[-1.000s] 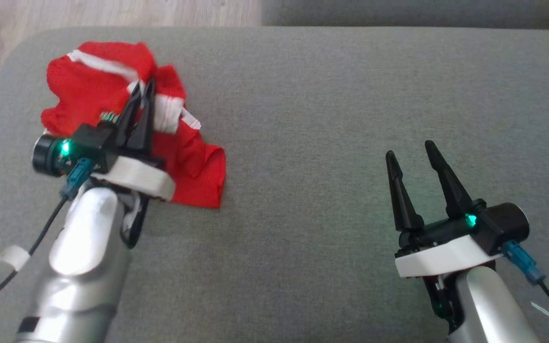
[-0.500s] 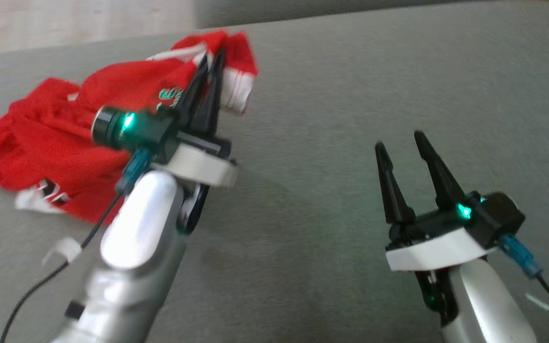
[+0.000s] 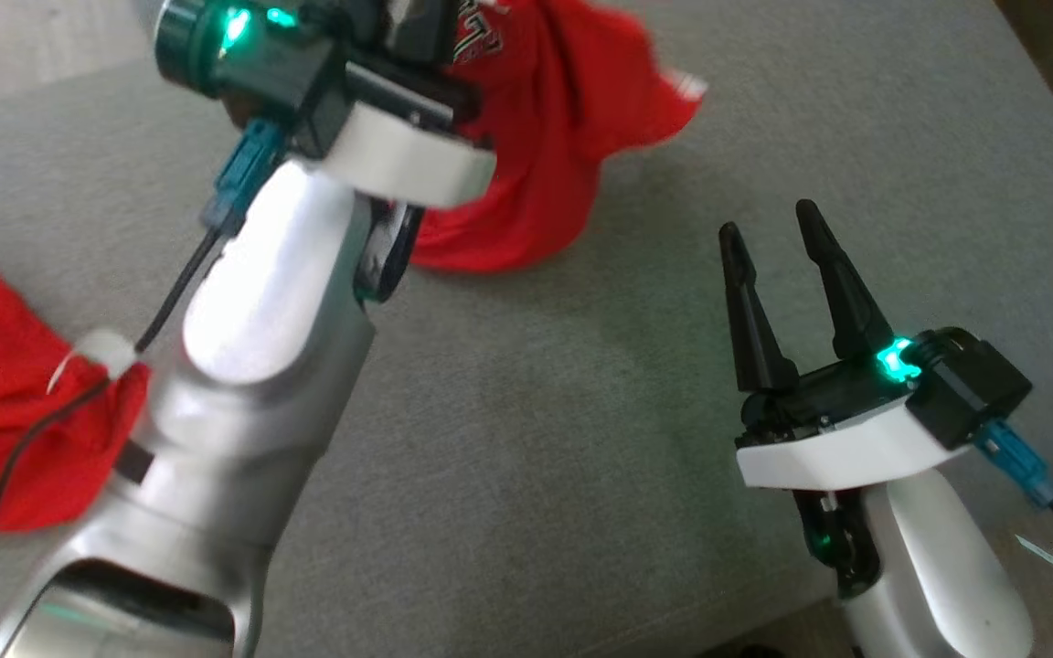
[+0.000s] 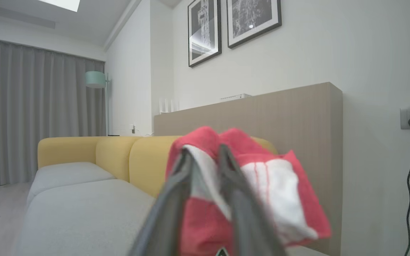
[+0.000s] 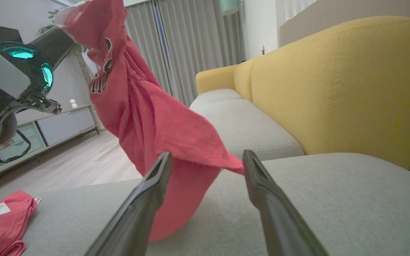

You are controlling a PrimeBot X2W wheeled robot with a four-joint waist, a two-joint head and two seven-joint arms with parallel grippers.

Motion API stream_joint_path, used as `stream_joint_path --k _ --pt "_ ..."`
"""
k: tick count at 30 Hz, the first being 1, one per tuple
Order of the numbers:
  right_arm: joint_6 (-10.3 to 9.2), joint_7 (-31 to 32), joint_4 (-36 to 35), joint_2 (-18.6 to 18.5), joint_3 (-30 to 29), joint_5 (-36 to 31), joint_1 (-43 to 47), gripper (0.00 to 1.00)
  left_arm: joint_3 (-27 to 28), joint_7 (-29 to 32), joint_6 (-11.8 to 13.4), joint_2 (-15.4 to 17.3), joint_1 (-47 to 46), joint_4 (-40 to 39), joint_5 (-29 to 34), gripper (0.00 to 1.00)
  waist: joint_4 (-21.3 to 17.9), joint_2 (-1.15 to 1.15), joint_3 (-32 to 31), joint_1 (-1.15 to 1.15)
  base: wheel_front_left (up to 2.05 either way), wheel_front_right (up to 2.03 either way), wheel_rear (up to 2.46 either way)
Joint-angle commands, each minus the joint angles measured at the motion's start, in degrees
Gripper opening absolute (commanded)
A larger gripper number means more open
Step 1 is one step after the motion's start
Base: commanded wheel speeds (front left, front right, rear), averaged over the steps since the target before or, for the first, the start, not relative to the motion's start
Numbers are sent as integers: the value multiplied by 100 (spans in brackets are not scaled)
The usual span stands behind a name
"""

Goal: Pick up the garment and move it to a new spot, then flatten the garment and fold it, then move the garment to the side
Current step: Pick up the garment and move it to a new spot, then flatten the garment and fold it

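The garment [image 3: 549, 137], red with black lettering, hangs bunched from my left gripper [image 4: 203, 152], and its lower end touches the grey cushion [image 3: 581, 411]. In the left wrist view the two fingers [image 4: 176, 185] are shut on a red and white fold of the garment [image 4: 279, 192]. The right wrist view shows the garment [image 5: 144, 117] draped from high at the left down to the cushion just beyond my right gripper [image 5: 206, 156]. My right gripper [image 3: 769, 224] stands open and empty above the cushion, to the right of the cloth.
More red cloth [image 3: 5, 429] with a white label lies on the cushion at the lower left, beside my left forearm [image 3: 252, 384]; whether it joins the hanging part I cannot tell. A yellow backrest [image 5: 333, 89] lines the sofa. The cushion's front edge [image 3: 709, 631] runs near my right wrist.
My left gripper has risen and swung right, lifting the garment off the cushion from a crumpled heap into a hanging drape. The head camera has shifted. My right gripper stays open.
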Motion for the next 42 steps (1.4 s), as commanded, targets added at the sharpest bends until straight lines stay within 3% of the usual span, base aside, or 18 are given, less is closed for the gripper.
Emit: stream_joint_path --k 1,6,12,17,23,31,37,42 --pt "-4 -54 -232 -17 127 48 -193 100 77 -31 62 67 -290 46 -20 100 -73 0 75 0 0 0 0" --pt "-4 -54 -255 -17 49 44 -177 100 75 -48 90 65 -304 359 -97 100 90 0 68 0 0 0 0" --pt "-4 -54 -251 -17 -251 -114 -90 100 254 -52 -24 151 226 284 -117 100 658 0 -17 0 0 0 0" --pt "-4 -54 -213 -17 -522 -329 16 100 433 -52 -140 392 1074 -63 -19 100 1196 0 -163 0 0 0 0" --pt "-4 -54 -19 -17 -796 -618 343 100 979 -53 -60 588 2652 -791 65 100 1836 0 -516 0 0 0 0" --pt "-4 -54 189 -17 -973 -714 650 100 1442 -53 -10 327 4014 -1427 219 100 2173 0 -746 0 0 0 0" --pt "-4 -54 372 -17 -901 -878 516 100 1579 -53 -97 157 4110 -1614 343 100 2274 0 -738 0 0 0 0" --pt "-4 -54 918 -17 -657 -1226 174 100 1539 -53 -201 99 4032 -1586 412 100 2390 0 -617 0 0 0 0"
